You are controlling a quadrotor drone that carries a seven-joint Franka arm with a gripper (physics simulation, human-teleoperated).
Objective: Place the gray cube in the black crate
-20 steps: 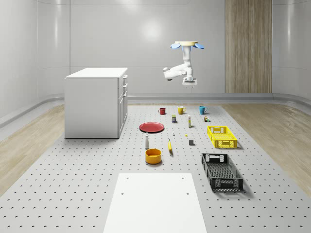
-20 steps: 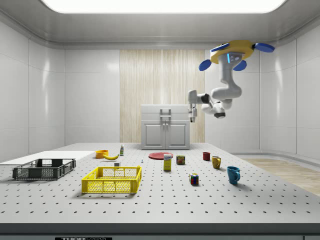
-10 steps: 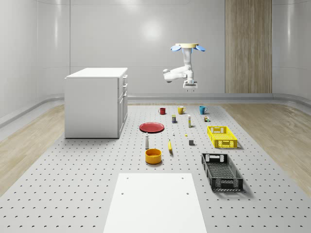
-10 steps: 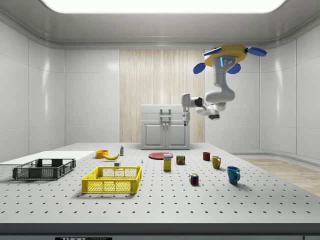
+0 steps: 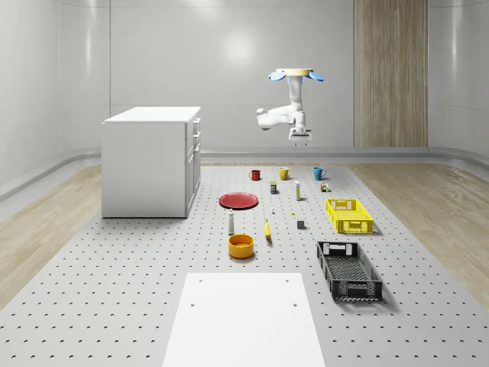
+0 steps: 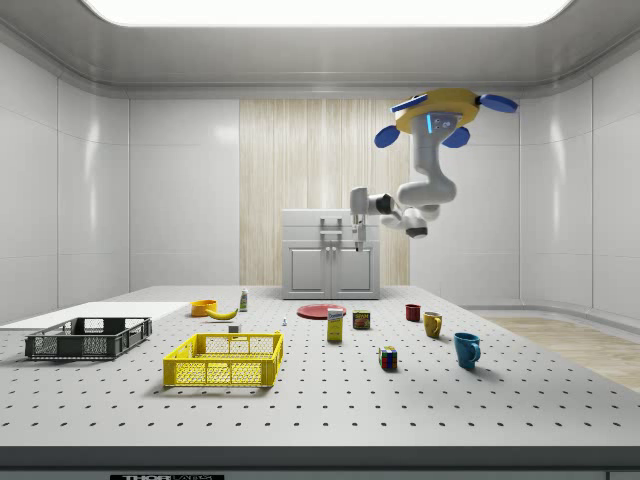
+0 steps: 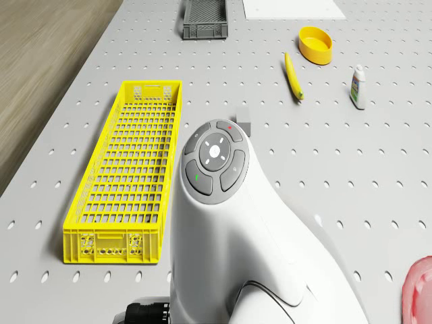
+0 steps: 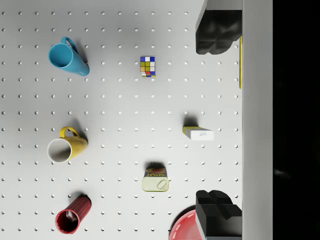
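The small gray cube (image 5: 301,224) rests on the perforated table between the banana and the yellow crate; in the drone view the gray cube (image 7: 243,121) peeks out behind the arm's white housing. The black crate (image 5: 349,270) stands nearer the table's front, also seen as the black crate (image 6: 88,338) and the black crate (image 7: 205,17). The drone (image 5: 296,74) (image 6: 446,103) hovers high over the table's far part, above the mugs. My gripper (image 5: 298,138) (image 6: 356,233) (image 8: 218,125) points down, open and holding nothing, far above the table.
A yellow crate (image 5: 349,215) lies beyond the black crate. Under the gripper are a blue mug (image 8: 67,59), yellow mug (image 8: 67,145), red mug (image 8: 72,215), Rubik's cube (image 8: 147,66), can (image 8: 156,179) and small box (image 8: 198,133). A white cabinet (image 5: 151,160) stands on the whole-scene view's left.
The drone with its arm has shifted toward the side view's left, staying high; the gripper stays open. Nothing on the table has moved.
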